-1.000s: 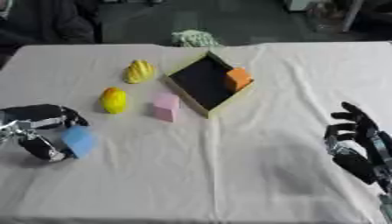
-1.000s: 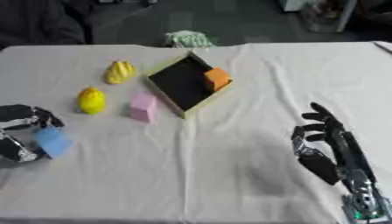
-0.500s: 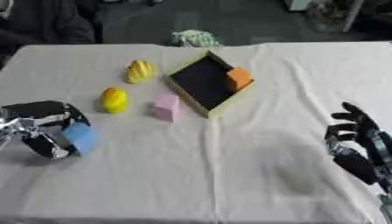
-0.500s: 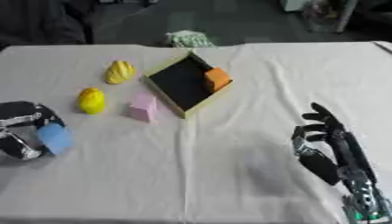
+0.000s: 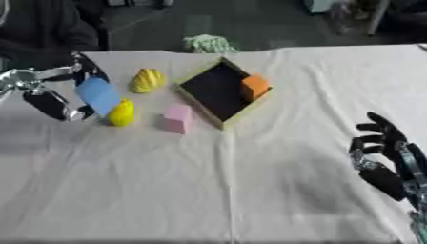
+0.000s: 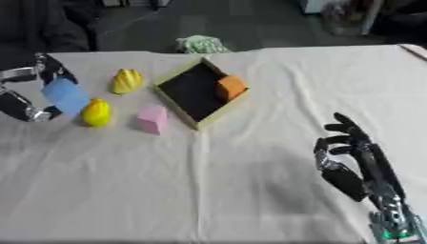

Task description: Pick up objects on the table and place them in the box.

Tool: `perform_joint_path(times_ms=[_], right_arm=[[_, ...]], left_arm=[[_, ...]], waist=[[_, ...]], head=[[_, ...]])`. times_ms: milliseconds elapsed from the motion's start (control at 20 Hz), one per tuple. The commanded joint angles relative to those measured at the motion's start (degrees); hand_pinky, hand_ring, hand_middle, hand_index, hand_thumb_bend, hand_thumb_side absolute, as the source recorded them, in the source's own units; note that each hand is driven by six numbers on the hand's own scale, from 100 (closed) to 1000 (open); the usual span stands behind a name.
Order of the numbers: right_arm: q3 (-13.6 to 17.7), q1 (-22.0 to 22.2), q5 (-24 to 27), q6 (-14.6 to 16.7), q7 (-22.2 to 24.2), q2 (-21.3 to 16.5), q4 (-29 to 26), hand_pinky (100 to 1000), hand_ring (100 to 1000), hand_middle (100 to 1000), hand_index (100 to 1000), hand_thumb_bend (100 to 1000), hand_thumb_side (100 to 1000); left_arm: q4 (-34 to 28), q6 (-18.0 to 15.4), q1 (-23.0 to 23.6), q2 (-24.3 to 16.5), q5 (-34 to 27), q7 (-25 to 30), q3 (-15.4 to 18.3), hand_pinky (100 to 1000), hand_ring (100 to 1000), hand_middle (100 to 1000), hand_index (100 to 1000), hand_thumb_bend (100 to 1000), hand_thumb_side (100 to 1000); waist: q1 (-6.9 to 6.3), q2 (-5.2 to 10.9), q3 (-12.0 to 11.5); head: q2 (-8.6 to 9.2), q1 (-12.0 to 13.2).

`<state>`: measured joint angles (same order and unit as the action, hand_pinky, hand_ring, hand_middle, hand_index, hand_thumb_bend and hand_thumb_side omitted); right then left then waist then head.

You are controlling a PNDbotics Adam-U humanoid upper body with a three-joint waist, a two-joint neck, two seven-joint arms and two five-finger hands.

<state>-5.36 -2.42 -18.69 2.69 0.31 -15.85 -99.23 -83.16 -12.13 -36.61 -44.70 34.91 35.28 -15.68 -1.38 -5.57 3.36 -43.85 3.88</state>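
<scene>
The blue block [image 5: 97, 94] is pinched in the left hand [image 5: 56, 93], lifted above the table's left side for carrying to the box [image 5: 218, 90], which holds an orange block [image 5: 254, 86]. The right hand [image 5: 383, 159] rests open, idle.

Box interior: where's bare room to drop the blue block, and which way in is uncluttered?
The box floor is bare except its far right corner, where the orange block sits. The left robot hand holds the blue block. Crowded: the box's left, with two yellow objects and the pink block. The near cloth is bare.
</scene>
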Motion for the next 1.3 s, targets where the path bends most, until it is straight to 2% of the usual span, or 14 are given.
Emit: perform_joint_path(times_ms=[50, 300, 350, 400, 850, 1300], right_arm=[[-0.22, -0.36, 0.29, 0.12, 0.38, -0.48, -0.5, 655, 738, 793, 984, 100, 377], [-1.04, -0.91, 0.73, 0.46, 1.1, 0.11, -0.58, 654, 737, 792, 984, 100, 382], [-1.16, -1.04, 0.82, 0.49, 1.22, 0.13, -0.57, 654, 737, 792, 984, 100, 371], [-1.3, -1.2, 0.91, 0.51, 1.33, 0.11, -0.57, 655, 737, 792, 984, 100, 382], [-2.67, -3.24, 1.82, 0.96, 2.61, 0.57, -0.94, 654, 736, 791, 984, 100, 390], [-3.49, -4.77, 2.39, 1.12, 3.52, 1.05, -1.08, 654, 736, 791, 984, 100, 390]], left_arm=[[3.57, -0.81, -4.26, 2.75, 1.89, 0.63, -1.21, 696, 575, 576, 738, 245, 147], [10.62, -2.41, -11.41, 10.0, 6.26, -1.53, -2.39, 700, 581, 582, 745, 259, 161], [11.98, -2.76, -12.46, 11.42, 7.14, -2.26, -2.52, 700, 583, 586, 746, 218, 300], [13.21, -3.12, -13.36, 12.8, 8.03, -3.06, -2.61, 701, 584, 585, 747, 264, 167], [20.73, -6.19, -16.55, 19.9, 16.61, -10.77, -2.67, 712, 619, 621, 780, 306, 186], [24.63, -7.25, -17.49, 23.28, 25.6, -18.47, -2.64, 741, 660, 673, 825, 330, 210]], waist=[[0.15, 0.86, 0.42], [0.34, 0.47, 2.54], [0.33, 0.3, 2.92], [0.33, 0.12, 3.37], [0.3, -1.91, 6.92], [0.71, -3.24, 8.89]], head=[[-0.27, -0.2], [-0.27, 0.3], [-0.27, 0.35], [-0.27, 0.44], [-0.27, 1.39], [-0.27, 2.06]])
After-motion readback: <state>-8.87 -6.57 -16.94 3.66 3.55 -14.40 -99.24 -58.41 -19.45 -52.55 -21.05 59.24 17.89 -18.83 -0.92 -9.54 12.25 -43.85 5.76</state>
